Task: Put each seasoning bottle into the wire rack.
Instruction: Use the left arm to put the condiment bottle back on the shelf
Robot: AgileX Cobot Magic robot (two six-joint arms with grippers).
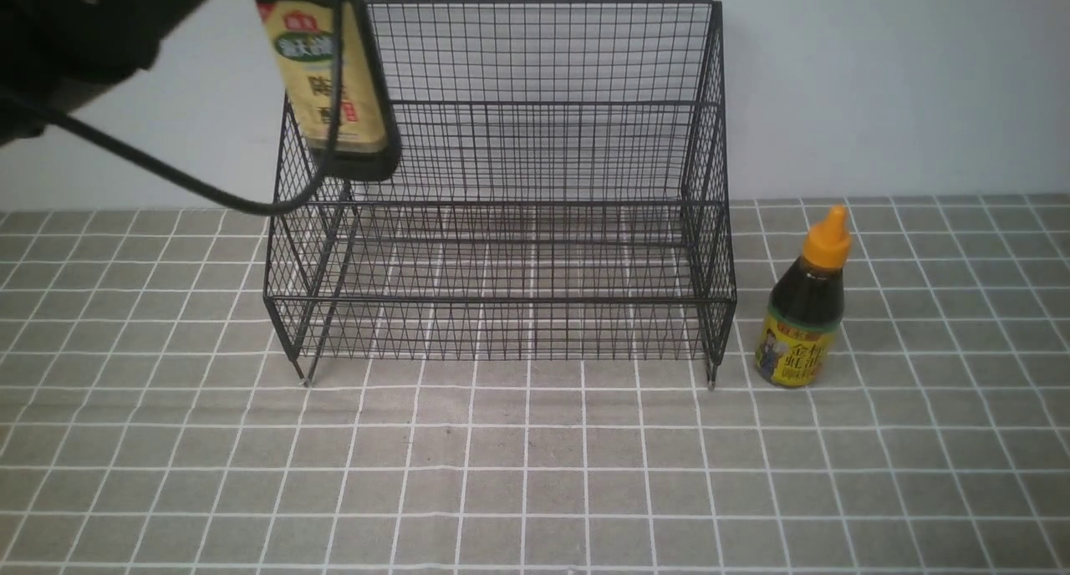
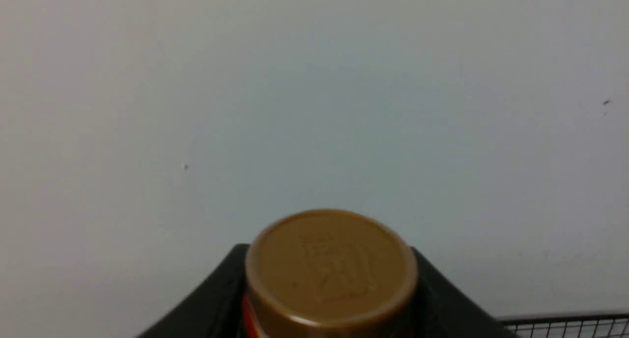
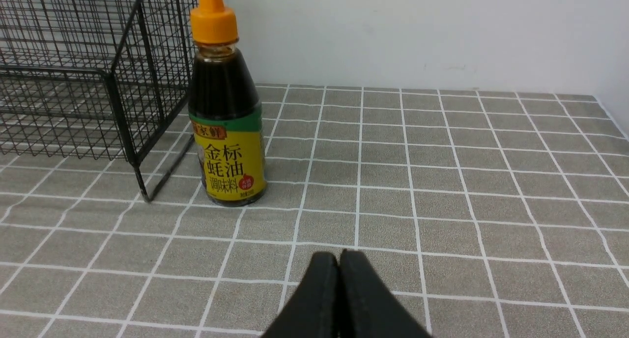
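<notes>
A tall bottle (image 1: 334, 73) of dark liquid, smooth-sided and wrapped in a glossy tan label with red and green print, is seen hanging in the upper left of the front view. It is slightly tilted, with its base clear of the cloth and overlapping the left end of the rack's upper tier. How far in front of the mesh it hangs cannot be judged. Its neck is cut off by the top edge, and a thin black cable (image 1: 167, 174) is draped across the label. In the left wrist view only its round, gold-brown plastic cap (image 2: 330, 267) is shown; an embossed mark on top is too blurred to be read. The left gripper (image 2: 329, 303) is clamped on the bottle just below that cap, with matte black fingers (image 2: 211, 303) flanking it.

The wire rack (image 1: 535, 302) — a black, two-tier stepped frame of fine square mesh on short legs — is set at the centre of the front view on a grey, woven-looking tablecloth (image 1: 535, 475) ruled with white grid lines.

Just right of the rack, a short bottle (image 1: 804, 307) of dark liquid is stood upright on the cloth, with an orange pointed nozzle cap and a yellow, green-edged label.

At the lower edge of the right wrist view, the right gripper (image 3: 339, 264) is shown with its tapered black fingers pressed together on nothing, apart from the short bottle. Its body is cut off by the frame.
</notes>
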